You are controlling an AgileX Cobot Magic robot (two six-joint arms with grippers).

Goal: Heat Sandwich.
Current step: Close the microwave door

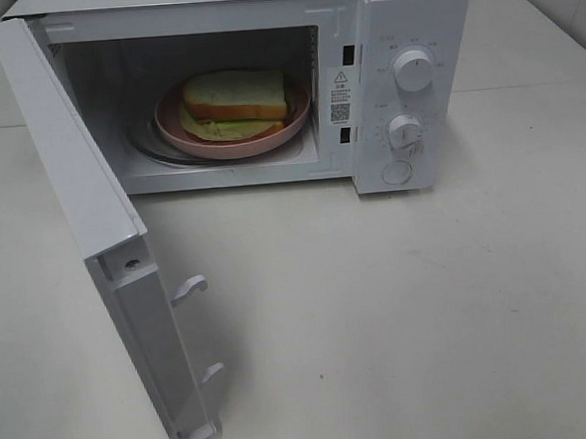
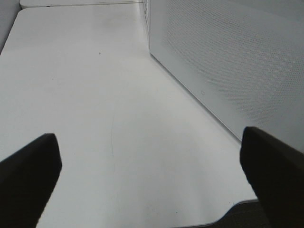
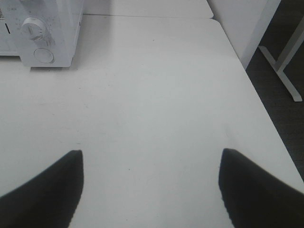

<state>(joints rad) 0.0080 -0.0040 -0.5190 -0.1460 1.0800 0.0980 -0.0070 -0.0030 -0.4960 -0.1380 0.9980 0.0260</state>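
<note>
Left gripper (image 2: 148, 135) and right gripper (image 3: 152, 152) hung over the table (image 3: 142, 85), jaws wide, empty; the sandwich (image 1: 236, 96) sat upper centre inside the microwave (image 1: 415, 23).

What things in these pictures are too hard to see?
- Exterior high: the sandwich filling, covered by its top bread slice.
- Exterior high: print around the microwave knobs, too small to read.
- Wrist views: the left gripper and right gripper, all but their dark tips cut off by the edge.

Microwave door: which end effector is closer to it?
Left. The left end effector sits over the table right beside the open microwave door, not touching. The right end effector is farther off, with the microwave's lower knob well ahead of it.
</note>
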